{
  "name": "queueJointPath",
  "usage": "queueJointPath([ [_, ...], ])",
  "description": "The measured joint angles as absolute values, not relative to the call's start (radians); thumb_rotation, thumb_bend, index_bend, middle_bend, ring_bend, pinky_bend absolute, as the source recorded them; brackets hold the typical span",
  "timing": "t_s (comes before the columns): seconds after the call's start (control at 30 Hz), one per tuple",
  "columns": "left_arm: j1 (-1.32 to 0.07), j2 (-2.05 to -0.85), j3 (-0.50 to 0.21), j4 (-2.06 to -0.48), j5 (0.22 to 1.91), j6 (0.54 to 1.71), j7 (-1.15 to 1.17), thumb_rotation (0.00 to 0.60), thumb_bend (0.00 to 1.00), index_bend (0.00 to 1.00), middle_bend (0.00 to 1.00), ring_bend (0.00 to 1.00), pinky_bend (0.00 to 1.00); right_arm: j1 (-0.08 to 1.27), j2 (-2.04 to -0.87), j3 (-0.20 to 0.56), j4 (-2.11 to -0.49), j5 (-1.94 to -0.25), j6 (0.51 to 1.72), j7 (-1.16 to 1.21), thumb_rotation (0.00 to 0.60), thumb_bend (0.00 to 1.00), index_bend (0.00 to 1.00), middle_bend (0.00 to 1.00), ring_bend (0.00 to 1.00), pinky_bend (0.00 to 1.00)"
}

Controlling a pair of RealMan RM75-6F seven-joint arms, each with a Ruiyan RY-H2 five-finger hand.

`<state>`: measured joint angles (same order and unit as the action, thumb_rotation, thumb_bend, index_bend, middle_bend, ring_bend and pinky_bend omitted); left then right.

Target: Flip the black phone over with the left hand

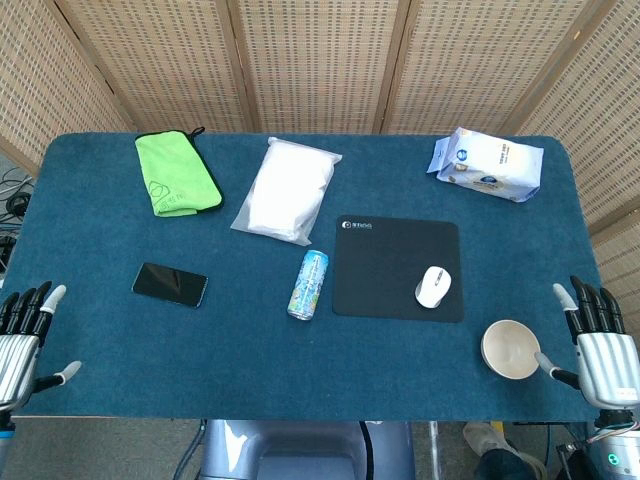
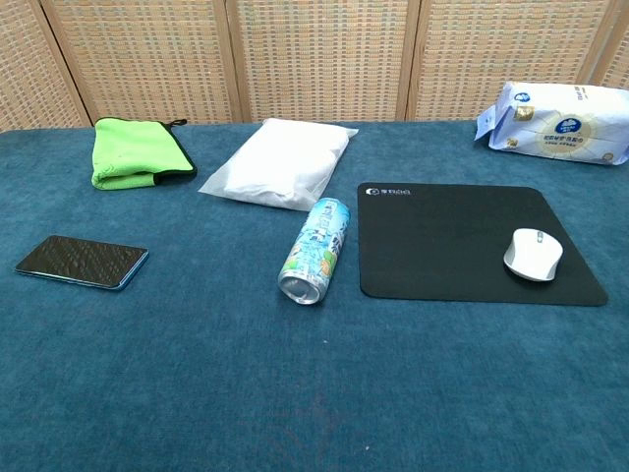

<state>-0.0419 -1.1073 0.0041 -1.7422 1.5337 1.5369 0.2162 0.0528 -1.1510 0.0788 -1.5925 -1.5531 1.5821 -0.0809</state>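
Observation:
The black phone (image 1: 170,284) (image 2: 82,261) lies flat on the blue table cloth at the left, its dark glass face up. My left hand (image 1: 22,335) hovers at the table's front left corner, fingers spread and holding nothing, well to the left of and nearer than the phone. My right hand (image 1: 600,340) is at the front right corner, also spread and empty. Neither hand shows in the chest view.
A drink can (image 1: 308,285) lies on its side mid-table. A black mouse pad (image 1: 397,268) carries a white mouse (image 1: 433,286). A green cloth (image 1: 175,172), a white plastic bag (image 1: 287,189) and a wipes pack (image 1: 487,163) lie at the back. A small bowl (image 1: 510,349) sits near my right hand.

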Motion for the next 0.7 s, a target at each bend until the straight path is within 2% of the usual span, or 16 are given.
queueJointPath([
  [0.23, -0.052, -1.115, -0.002, -1.722, 1.532, 1.52, 0.213, 0.6, 0.0, 0.0, 0.0, 0.0, 0.0, 0.052, -1.151, 0.083, -1.589, -1.545, 1.581, -0.076, 0.6, 0.0, 0.0, 0.0, 0.0, 0.0],
  [0.43, -0.102, -1.115, -0.026, -1.716, 1.519, 1.453, 0.209, 0.6, 0.0, 0.0, 0.0, 0.0, 0.0, 0.054, -1.153, 0.087, -1.585, -1.536, 1.575, -0.08, 0.6, 0.0, 0.0, 0.0, 0.0, 0.0],
  [0.6, -0.185, -1.119, -0.053, -1.704, 1.497, 1.331, 0.227, 0.6, 0.0, 0.0, 0.0, 0.0, 0.0, 0.058, -1.16, 0.091, -1.579, -1.519, 1.56, -0.094, 0.6, 0.0, 0.0, 0.0, 0.0, 0.0],
  [0.7, -0.257, -1.137, -0.072, -1.682, 1.461, 1.212, 0.262, 0.6, 0.0, 0.0, 0.0, 0.0, 0.0, 0.062, -1.168, 0.095, -1.571, -1.503, 1.546, -0.106, 0.6, 0.0, 0.0, 0.0, 0.0, 0.0],
])
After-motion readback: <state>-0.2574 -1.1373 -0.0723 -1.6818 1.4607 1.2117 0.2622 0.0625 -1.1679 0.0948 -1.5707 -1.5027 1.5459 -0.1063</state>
